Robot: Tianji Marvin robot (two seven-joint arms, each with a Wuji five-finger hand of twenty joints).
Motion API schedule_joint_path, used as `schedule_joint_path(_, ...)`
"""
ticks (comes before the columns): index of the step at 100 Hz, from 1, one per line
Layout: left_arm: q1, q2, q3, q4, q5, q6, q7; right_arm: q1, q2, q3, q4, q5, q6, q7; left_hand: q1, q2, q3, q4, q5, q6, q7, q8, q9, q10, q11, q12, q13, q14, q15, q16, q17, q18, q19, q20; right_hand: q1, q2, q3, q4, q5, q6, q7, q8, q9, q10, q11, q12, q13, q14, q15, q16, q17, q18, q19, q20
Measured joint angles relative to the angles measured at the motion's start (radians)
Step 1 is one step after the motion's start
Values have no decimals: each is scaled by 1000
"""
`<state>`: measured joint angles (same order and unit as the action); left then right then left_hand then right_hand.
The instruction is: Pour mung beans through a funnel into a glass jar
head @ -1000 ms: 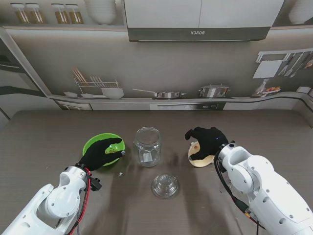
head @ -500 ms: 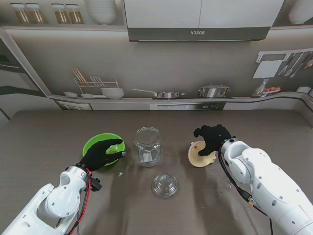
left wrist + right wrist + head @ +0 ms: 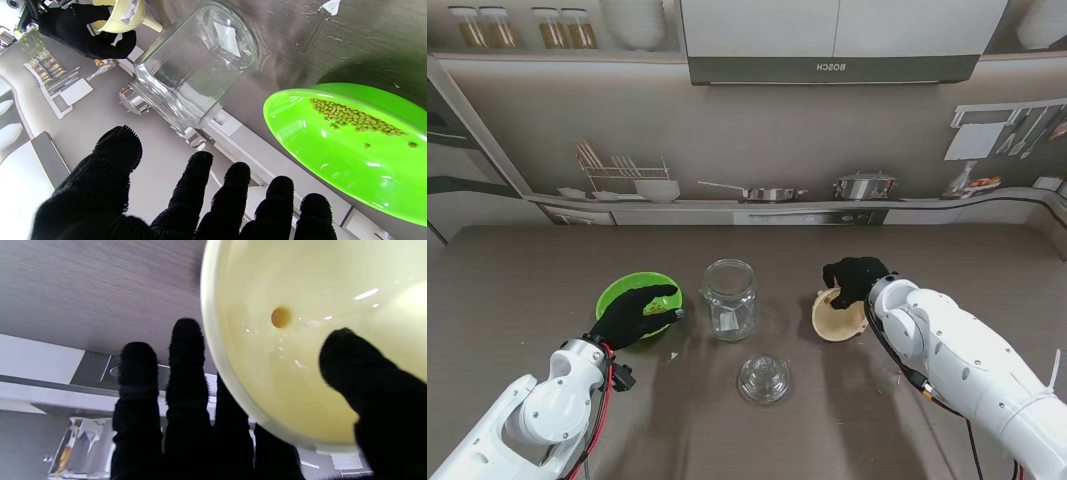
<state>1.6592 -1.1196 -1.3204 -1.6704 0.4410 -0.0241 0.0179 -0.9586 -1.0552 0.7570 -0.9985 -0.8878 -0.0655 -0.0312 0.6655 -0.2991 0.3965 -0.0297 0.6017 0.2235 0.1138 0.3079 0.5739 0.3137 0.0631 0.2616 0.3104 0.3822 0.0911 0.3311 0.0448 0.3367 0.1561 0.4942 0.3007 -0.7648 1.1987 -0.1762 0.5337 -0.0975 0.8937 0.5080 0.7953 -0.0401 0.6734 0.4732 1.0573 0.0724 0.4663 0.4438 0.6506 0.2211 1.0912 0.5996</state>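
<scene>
Grey wood-grain table (image 3: pixel 527 270) fills my view; my right hand (image 3: pixel 855 277) is closing its fingers (image 3: pixel 186 350) and thumb on the cream plastic funnel (image 3: pixel 837 318), right of the open clear glass jar (image 3: pixel 729 297). My left hand (image 3: pixel 632 315), fingers spread apart and holding nothing, hovers at the bright green bowl (image 3: pixel 617 292) of mung beans (image 3: pixel 353 116).

The stand camera looks down from above the shoulders across the grey wood-grain desk (image 3: pixel 527 270), with the clear glass jar (image 3: pixel 729 297) mid-frame. The left wrist camera looks along its fingers (image 3: pixel 196 186), close to that jar (image 3: pixel 196 70). The right wrist camera sits nearest, against the cream plastic funnel (image 3: pixel 300 340), shared with both others (image 3: pixel 837 318) (image 3: pixel 116 15).
</scene>
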Motion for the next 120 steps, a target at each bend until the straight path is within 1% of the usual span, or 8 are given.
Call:
schedule_joint_path(5,0,0,0,0,-1,1,0,12,-6,-16,18,13,0,-10,0,0,0,0,0,0,0,0,0,0,0,0,0,0,0,0,0,0,0,0,24,0,15,0,44,-1,41,-4,72,-15,19,42,55,-23,52,36,38,-15,43,1)
schedule_joint_path(16,0,0,0,-1,-3,2,-1,31,-16,-43,47,33,-4,-21,0,3,0,0,0,0,0,0,0,0,0,0,0,0,0,0,0,0,0,0,109,-11,16,-120,112,-44,197,-150,217,-44,49,164,145,-69,165,104,106,-39,128,9)
schedule_joint_path(35,0,0,-1,-1,-5,2,-2,46,-32,-47,83,119,-33,-20,0,9,0,0,0,0,0,0,0,0,0,0,0,0,0,0,0,0,0,0,165,32,28,-130,201,-51,276,-186,404,-72,165,283,216,-125,579,272,261,-101,314,64)
schedule_joint_path(55,0,0,-1,-1,-7,2,-1,14,-31,48,21,153,-34,123,0,9,0,0,0,0,0,0,0,5,0,0,0,0,0,0,0,0,0,0,172,42,28,-130,244,-32,299,-186,476,-80,180,332,227,-151,805,342,360,-137,378,103)
schedule_joint_path(66,0,0,-2,-1,-7,1,1,-25,-30,101,-46,237,37,153,0,9,-10,0,0,0,0,0,0,6,0,0,0,0,0,0,0,0,0,0,177,43,28,-131,246,-14,312,-186,501,-74,180,341,227,-151,860,370,389,-137,384,123)
schedule_joint_path(89,1,0,-4,0,-7,-4,5,-73,-31,180,-178,250,128,189,0,9,-10,0,0,0,0,0,0,6,0,0,0,0,0,0,0,0,0,0,177,28,48,-131,288,-9,312,-186,534,-72,163,345,233,-148,874,382,412,-137,385,127)
schedule_joint_path(96,1,0,-5,0,-7,-6,7,-79,-32,189,-225,277,178,191,0,9,-10,0,0,0,0,0,0,6,0,0,0,0,0,0,0,0,0,0,177,28,48,-131,288,-6,312,-186,534,-71,162,349,233,-147,875,385,412,-137,385,128)
schedule_joint_path(120,2,0,-8,1,-7,-11,8,-70,-50,182,-306,331,237,165,0,9,-10,0,0,1,0,0,0,7,0,0,0,0,0,0,0,0,0,0,178,28,49,-131,288,-1,311,-186,534,-66,153,353,233,-139,876,385,413,-137,385,138)
